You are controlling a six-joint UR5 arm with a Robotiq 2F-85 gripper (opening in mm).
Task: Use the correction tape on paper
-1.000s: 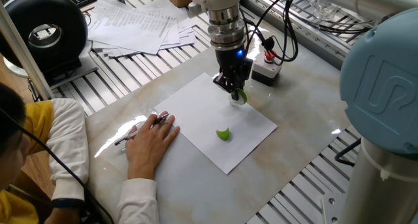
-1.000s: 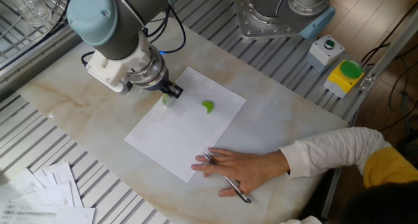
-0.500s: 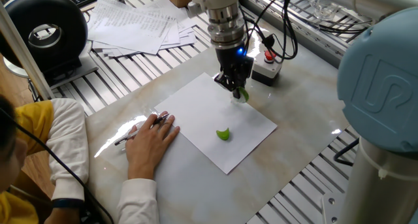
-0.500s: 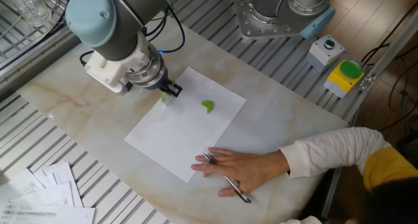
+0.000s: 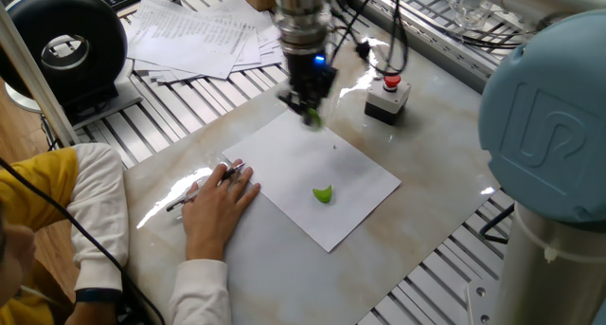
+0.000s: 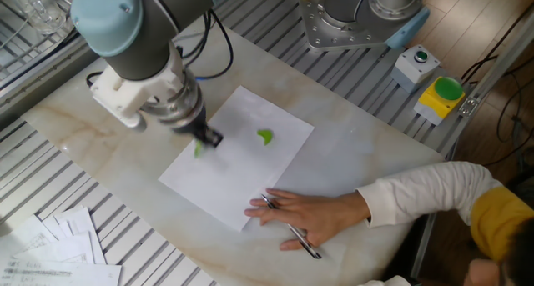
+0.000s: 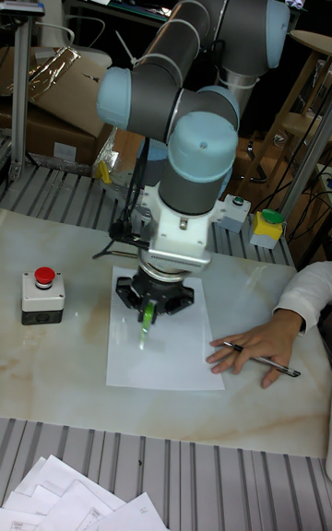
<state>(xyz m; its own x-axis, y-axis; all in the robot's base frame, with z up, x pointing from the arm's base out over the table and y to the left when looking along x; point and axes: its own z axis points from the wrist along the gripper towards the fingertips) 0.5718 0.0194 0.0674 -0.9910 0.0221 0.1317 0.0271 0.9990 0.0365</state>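
Carrying green correction tape [image 7: 145, 326], clamped in end effector [image 7: 153, 303], over paper [image 5: 355, 188] mid-frame on desk [image 6: 367, 157] (person's hand [image 5: 216, 204] pinning it).

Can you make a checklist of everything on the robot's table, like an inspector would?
Surface: pale marble table, with slatted metal frame around it.
Job's things: white paper lies flat; a person's hand presses one edge of it. A green correction tape sits in the gripper, over the paper. A small green piece lies on the sheet.
Clutter: a pen under the hand; a fanned stack of printed sheets off the marble.
Grippers: gripper shut on the correction tape.
Cables: black cables hang beside the wrist.
Surroundings: red-button box on the table; yellow box with green button at the edge.
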